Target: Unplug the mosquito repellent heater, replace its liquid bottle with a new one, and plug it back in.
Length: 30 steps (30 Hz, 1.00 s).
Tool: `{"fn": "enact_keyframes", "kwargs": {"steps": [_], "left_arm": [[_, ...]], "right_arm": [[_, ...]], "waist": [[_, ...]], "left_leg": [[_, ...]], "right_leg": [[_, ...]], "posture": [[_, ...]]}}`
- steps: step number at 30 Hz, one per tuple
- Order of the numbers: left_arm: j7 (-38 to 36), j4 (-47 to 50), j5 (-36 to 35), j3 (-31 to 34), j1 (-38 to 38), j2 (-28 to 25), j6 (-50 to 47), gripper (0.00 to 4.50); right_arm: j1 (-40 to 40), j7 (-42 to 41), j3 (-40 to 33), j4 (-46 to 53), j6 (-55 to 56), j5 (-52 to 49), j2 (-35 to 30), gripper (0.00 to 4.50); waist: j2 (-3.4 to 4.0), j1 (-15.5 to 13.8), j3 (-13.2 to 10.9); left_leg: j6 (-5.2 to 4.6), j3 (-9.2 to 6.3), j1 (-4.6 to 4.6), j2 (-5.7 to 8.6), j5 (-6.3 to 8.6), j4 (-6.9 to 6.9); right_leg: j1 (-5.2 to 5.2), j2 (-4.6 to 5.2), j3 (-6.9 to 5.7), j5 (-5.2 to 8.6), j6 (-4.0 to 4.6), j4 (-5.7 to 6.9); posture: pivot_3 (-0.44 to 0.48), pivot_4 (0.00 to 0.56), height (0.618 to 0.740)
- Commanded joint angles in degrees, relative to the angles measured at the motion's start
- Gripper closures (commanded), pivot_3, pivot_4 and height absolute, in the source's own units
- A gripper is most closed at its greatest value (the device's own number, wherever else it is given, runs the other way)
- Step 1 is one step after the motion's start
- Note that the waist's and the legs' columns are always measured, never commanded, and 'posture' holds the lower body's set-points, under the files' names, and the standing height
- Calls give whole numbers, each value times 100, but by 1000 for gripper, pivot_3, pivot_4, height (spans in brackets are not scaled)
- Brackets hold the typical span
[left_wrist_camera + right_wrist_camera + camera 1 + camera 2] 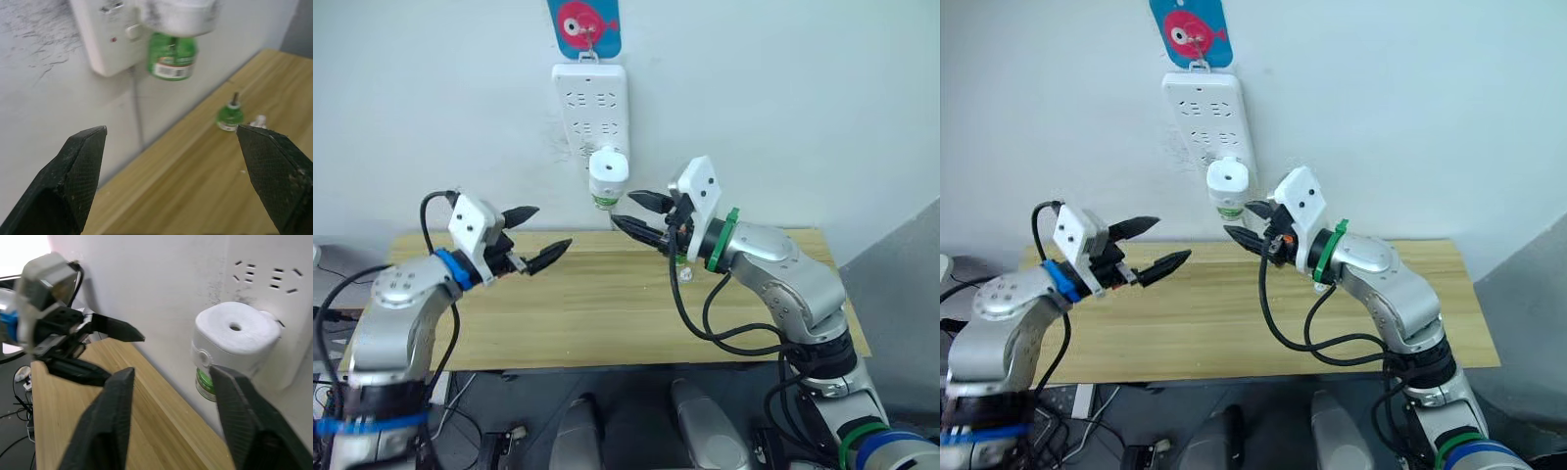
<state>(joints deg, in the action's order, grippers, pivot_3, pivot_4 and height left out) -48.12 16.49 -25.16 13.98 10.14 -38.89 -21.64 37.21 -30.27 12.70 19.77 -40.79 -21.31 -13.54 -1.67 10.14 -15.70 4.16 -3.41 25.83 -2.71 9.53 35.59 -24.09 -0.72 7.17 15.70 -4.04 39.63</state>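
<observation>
While both pairs of black fingers stand spread with nothing between them, the right gripper point(634, 212) hovers just beside the small white plastic mosquito repellent heater point(608, 172), its tips near the heater's lower side without touching it, and the left gripper point(537, 236) hangs in the air above the pale wooden table point(607, 313), well apart from the heater. The heater has a rounded top with a round vent hole and sits plugged into the lower end of the long white power strip point(590, 108) hung upright on the white wall point(783, 108). A squat clear-green bottle point(171, 56) is screwed in beneath the heater; it carries a white label band with small red marks, and the writing on it cannot be read. On the table by the wall, under the right arm, stands a second tiny green liquid bottle with a thin dark wick stem point(230, 113), upright, with a small pale bit point(257, 120) lying just beside it. The power strip shows rows of socket slots, a small switch and a red dot near its lower end. It hangs from a blue hook plate printed with a pink fish point(584, 25), which bears no legible words. A grey cord point(138, 115) runs down the wall from the strip to the table's back edge.
</observation>
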Motion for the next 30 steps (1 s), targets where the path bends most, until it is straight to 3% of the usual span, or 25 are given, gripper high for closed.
{"fn": "enact_keyframes", "kwargs": {"steps": [1, 4, 11, 30], "left_arm": [[359, 1103, -267, 129, -353, 178, -86, 0], [701, 1539, -281, 139, -611, 369, -123, 0], [1187, 2182, -279, -19, -1280, 698, -220, 0], [1360, 2185, -264, -255, -1287, 745, -172, 0]], "right_arm": [[131, 101, 57, -169, 325, 214, 127, 3430], [220, 165, 64, -413, 440, 363, 244, 4480], [408, 310, 58, -846, 612, 574, 520, 4480], [500, 597, -85, -1149, 673, 774, 836, 4480]], "waist": [[0, -50, 0], [-1, -88, 1], [-1, -104, 1], [-1, -127, 1]], "left_leg": [[0, 2, 1, -2, 0, 2], [0, 10, 1, -2, 0, 14], [0, 20, 0, -3, 0, 13], [0, 20, 0, -3, 0, 15]], "right_leg": [[1, 0, 0, 0, -1, -8], [5, 0, 5, 1, -2, -14], [2, 0, 10, -3, 3, -18], [2, -1, 8, -3, 4, -18]], "posture": [[-137, 233, 736], [-133, 231, 736], [-125, 229, 736], [-132, 224, 736]]}}
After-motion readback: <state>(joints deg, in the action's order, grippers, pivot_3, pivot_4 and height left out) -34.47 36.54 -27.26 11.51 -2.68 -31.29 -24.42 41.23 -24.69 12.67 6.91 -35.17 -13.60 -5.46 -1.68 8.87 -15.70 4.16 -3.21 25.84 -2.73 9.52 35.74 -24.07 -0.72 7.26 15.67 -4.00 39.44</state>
